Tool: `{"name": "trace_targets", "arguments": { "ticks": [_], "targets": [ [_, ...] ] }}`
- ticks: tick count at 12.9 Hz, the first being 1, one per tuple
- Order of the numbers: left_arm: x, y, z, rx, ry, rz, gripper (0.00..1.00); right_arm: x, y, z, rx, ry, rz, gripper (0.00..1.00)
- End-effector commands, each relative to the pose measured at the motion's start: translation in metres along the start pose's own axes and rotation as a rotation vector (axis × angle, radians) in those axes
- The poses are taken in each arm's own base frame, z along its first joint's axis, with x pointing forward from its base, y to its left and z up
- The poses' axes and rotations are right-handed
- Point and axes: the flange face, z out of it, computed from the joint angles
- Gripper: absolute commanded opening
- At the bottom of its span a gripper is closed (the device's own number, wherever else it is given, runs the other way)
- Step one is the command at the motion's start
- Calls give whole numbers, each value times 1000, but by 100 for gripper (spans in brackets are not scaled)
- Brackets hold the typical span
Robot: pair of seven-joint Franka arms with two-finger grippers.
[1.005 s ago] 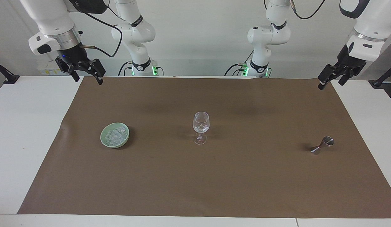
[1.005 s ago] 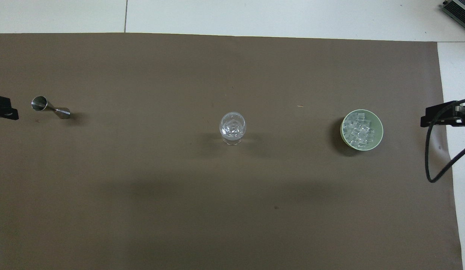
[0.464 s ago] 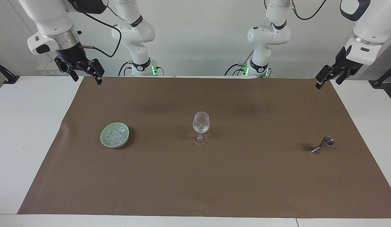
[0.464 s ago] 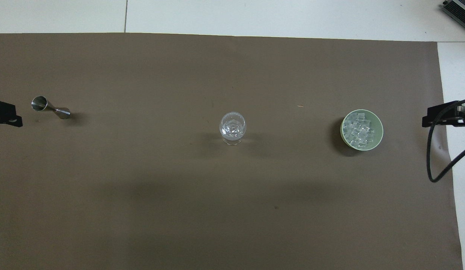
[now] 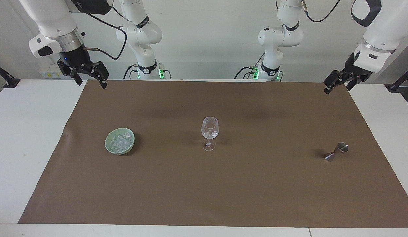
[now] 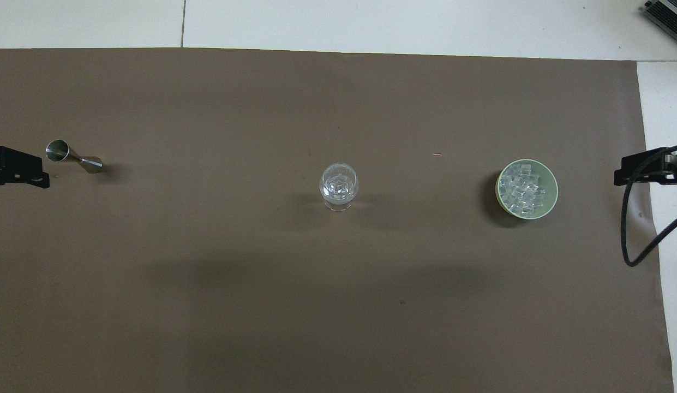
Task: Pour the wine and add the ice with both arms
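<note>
Since a second ago, only the left gripper (image 5: 336,85) has been shifting: it has been drifting along the robots' edge of the brown mat (image 5: 223,191) toward the middle of the table (image 5: 26,138), and in the overhead view more of it (image 6: 22,170) is showing beside the jigger (image 6: 72,156). Everything else is lying as it was.

Starting nearest the robots, both grippers are hanging in the air over the mat's edge by the robot bases. Its claw spread and grasping nothing, the left gripper is hanging over the mat's corner at the left arm's end. The right gripper (image 5: 89,78) is waiting over the corner at the right arm's end, its claw likewise released and empty; a black cable is looping from its wrist.

Farther out, three things are sitting roughly in a row across the mat, well apart from each other. A wine glass (image 5: 209,133) is standing upright in the middle. Toward the right arm's end, a green bowl (image 5: 108,144) is holding the ice (image 5: 121,141), a heap of clear chunks. Toward the left arm's end, the metal jigger (image 5: 336,152) is standing upright, a little farther from the robots than the glass
</note>
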Motion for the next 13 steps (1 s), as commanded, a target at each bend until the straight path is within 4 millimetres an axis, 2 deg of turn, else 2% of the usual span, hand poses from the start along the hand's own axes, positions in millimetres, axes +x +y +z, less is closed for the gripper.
{"name": "trace_targets", "arguments": {
  "ticks": [1,3,4,7,10,13],
  "targets": [
    [2,6,4,1,30,25,100,-5,3,-1,9,-6,-9,100],
    [3,12,11,1,31,35,100,-5,3,-1,9,-6,-9,100],
    [2,22,10,2,31,50,100,-5,4,-1,9,-6,-8,100],
    [5,24,11,1,33,50,100,-5,3,-1,9,-6,-8,100],
    [5,36,5,0,45,70,100,-5,4,-2,10,-4,-6,100],
    [9,35,3,-2,56,67,100,-5,4,-1,9,-7,-6,100]
  ]
}}
